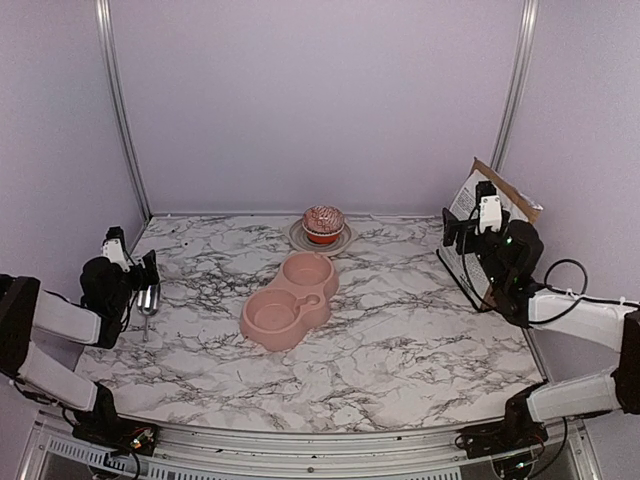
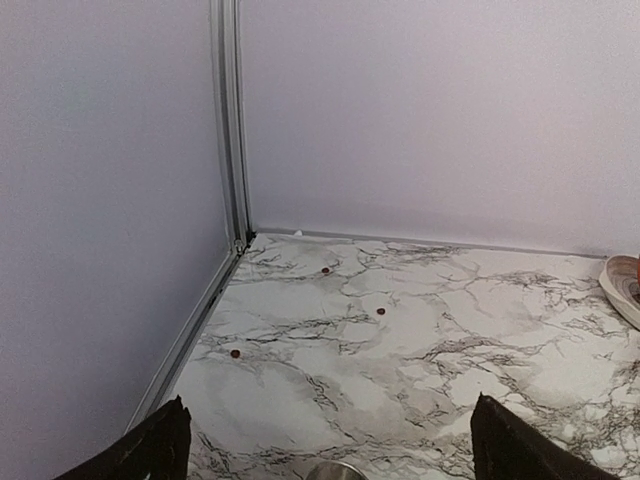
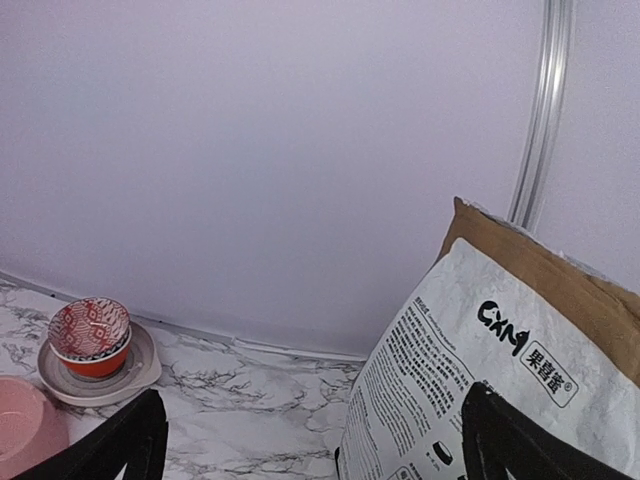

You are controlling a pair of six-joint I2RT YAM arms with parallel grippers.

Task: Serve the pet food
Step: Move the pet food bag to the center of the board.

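One camera looks down from above and behind me, facing twelve o'clock. My low wrist cameras face eleven and one, sharing the saucer [image 3: 142, 368] at twelve.

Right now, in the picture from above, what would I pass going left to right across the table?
metal scoop → pink double bowl → printed paper bag. The little red bowl on its saucer sits behind the pink one, so I left it out.
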